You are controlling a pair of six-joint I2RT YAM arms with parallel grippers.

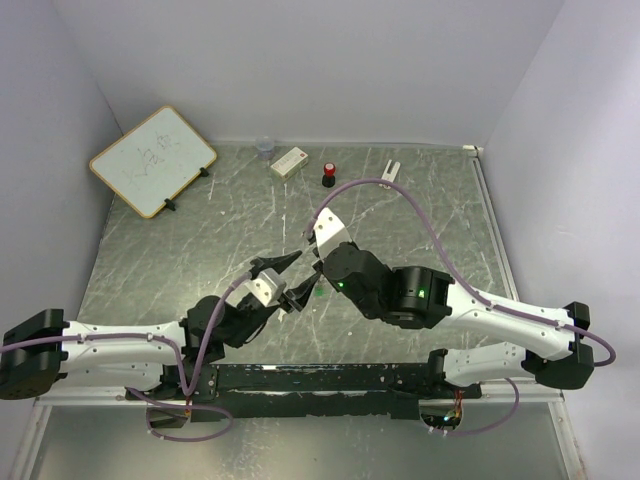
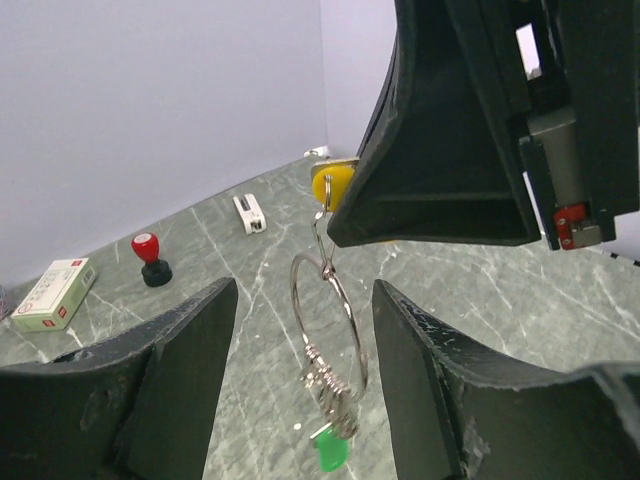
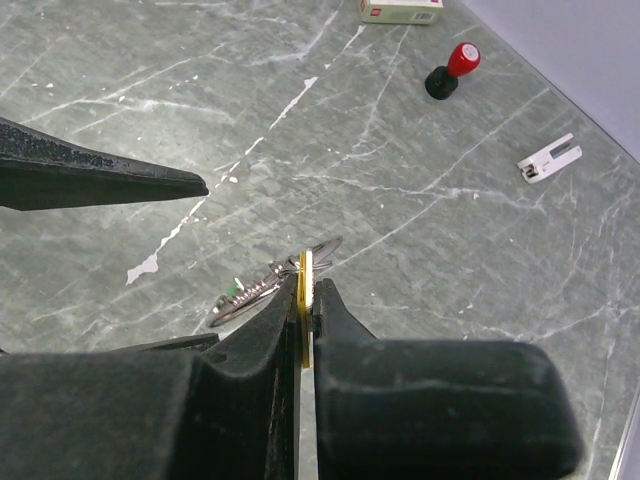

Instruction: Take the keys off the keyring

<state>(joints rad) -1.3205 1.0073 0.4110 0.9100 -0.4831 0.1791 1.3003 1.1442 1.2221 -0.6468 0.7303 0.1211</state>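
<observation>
Left fingers (image 2: 180,350): we see them apart, one on each side of the thin silvery wire keyring (image 2: 293,300).
Keyring: we see it hanging over the grey marbled desk (image 2: 500,290), with the tiny green-headed key (image 2: 328,448) at its bottom.
Right fingers (image 3: 335,320): we see them clamped on the tiny yellow-headed key (image 2: 330,182) at the ring's top.

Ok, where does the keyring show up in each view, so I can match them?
Top external: keyring barely visible at centre, where the two arms' tips meet.
Left wrist: centre, hanging between the open left gripper fingers, under the yellow key.
Right wrist: lower centre, just past the right gripper, which is shut on the yellow key.
Shared landmark: red-capped knob, in all three views.
</observation>
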